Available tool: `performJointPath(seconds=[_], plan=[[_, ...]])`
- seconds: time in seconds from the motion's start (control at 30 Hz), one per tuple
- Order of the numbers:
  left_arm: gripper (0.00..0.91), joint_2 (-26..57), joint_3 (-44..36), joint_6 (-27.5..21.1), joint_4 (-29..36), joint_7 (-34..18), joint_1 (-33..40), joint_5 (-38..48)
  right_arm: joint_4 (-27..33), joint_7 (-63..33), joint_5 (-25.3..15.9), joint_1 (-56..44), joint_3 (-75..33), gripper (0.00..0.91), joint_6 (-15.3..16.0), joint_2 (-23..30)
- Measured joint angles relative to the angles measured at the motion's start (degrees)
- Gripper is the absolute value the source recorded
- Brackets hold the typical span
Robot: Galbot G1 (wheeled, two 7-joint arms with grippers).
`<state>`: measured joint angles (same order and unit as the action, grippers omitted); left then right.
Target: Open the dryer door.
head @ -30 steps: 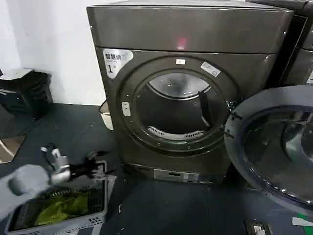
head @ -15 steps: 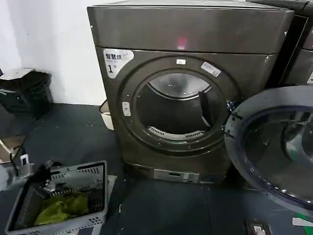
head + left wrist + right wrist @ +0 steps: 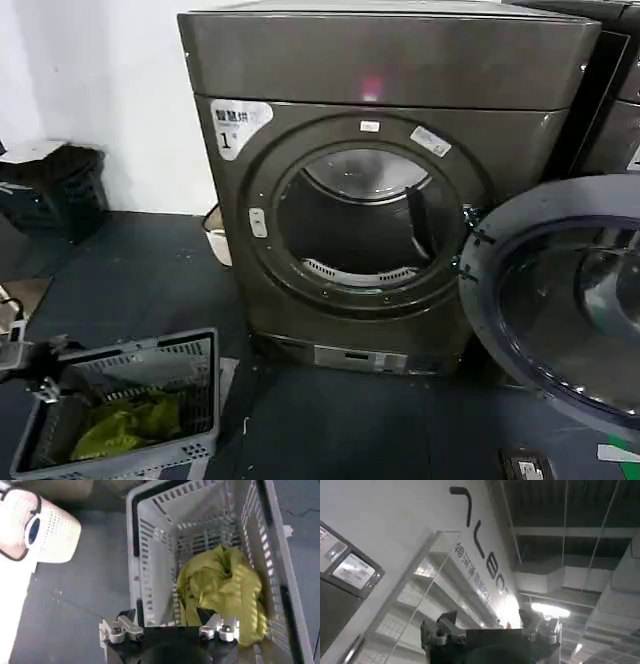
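L gripper [image 3: 170, 626] fingers were spread, empty, above one grey basket [image 3: 150, 575] w/ one yellow-green cloth [image 3: 220, 592] inside. R gripper [image 3: 490, 630] fingers also apart, pointing at ceiling. Dryer door [image 3: 560, 300] hung wide open, R of drum [image 3: 360, 215].

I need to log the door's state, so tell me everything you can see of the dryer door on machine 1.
The dryer door is round, with a wide pale grey inner ring around dark tinted glass that reflects the room. It stands swung fully open to the right of the drum opening, attached near the opening's right edge, its inner side facing the head camera. Its right part is cut off by the picture's edge. Nothing touches it.
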<state>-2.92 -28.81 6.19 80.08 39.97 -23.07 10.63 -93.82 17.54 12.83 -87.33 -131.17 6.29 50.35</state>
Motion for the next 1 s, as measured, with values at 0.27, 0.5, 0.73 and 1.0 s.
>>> performJointPath(seconds=[0.27, 0.5, 0.73, 1.0], plan=[[0.907, -1.2, 0.2, 2.0, -1.8, -0.5, -0.1, -2.2, -0.1, 0.0, -0.2, 0.1, 0.0, 0.907, -0.2, 0.3], [0.907, -1.8, 0.0, 3.2, -2.7, -0.4, -0.5, -4.6, 0.2, -0.2, -0.4, -0.2, -0.3, 0.907, -0.4, 0.3], [0.907, -1.6, 0.0, 4.2, -2.7, 0.1, -0.4, -5.5, 0.3, -0.3, -0.4, -0.3, -0.4, 0.907, -0.5, 0.4], [0.907, -0.9, 0.0, 4.9, -2.4, 0.6, -0.4, -5.9, 0.3, -0.5, -0.3, -0.2, -0.6, 0.907, -0.5, 0.5]])
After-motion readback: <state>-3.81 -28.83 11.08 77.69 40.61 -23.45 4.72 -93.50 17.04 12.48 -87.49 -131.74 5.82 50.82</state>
